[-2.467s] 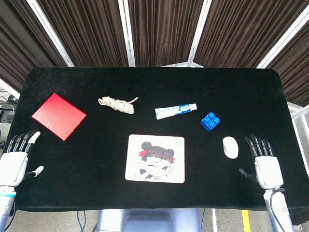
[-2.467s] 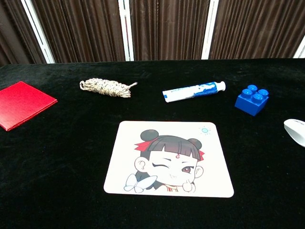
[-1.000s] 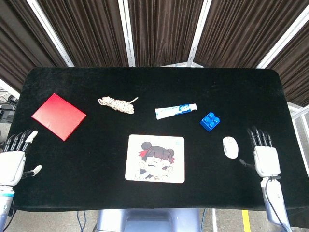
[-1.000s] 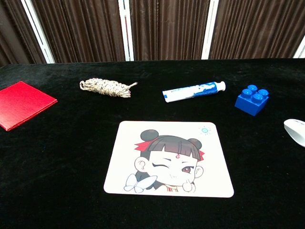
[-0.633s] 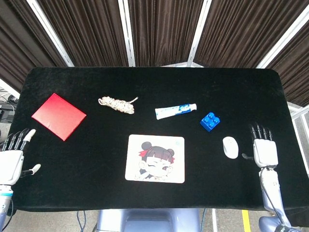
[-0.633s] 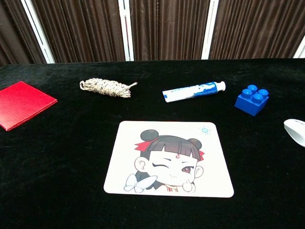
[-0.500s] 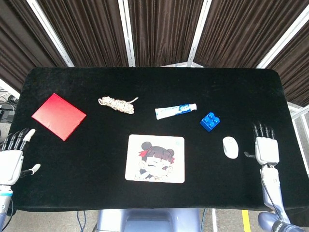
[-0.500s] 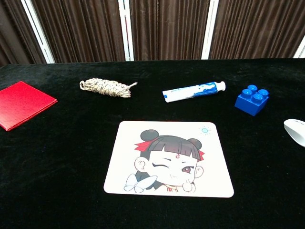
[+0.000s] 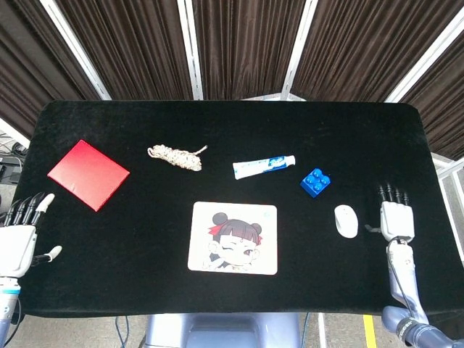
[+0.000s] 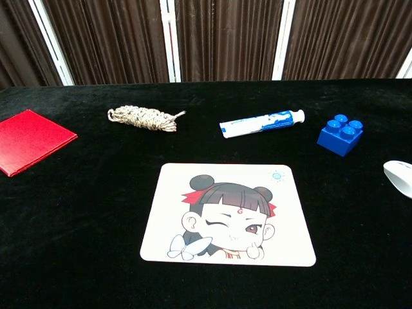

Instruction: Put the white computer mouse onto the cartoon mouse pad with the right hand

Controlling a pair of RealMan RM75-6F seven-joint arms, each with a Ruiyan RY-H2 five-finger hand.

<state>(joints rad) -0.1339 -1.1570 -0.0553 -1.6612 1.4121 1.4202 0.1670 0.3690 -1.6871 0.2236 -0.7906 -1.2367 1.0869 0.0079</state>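
While the black-covered desk [image 9: 348,130] carries everything, only two of its things matter here. The cartoon mouse pad [image 9: 233,238] lies flat near the middle of the front edge, its printed face bare. Toward the left edge sits a red square pad [image 9: 88,174], and along the middle run a coil of rope [image 9: 176,156] and a toothpaste tube [image 9: 264,166]. A blue brick [image 9: 315,182] stands toward the right edge, just behind the white computer mouse [image 9: 346,220], which rests on the cloth well apart from the pad.

The right hand [image 9: 396,216] hovers near the right edge, just beside the mouse but not touching it, fingers straight and apart, holding nothing. The left hand [image 9: 19,239] waits off the front left corner, likewise spread and empty.

The grasp has not begun, and the risks lie there. The mouse is smooth and domed, so fingers closing off-centre could squirt it sideways, possibly off the near right edge. A reach from the outer side could also nudge it into the brick. A loose hold could drop it short of the pad.
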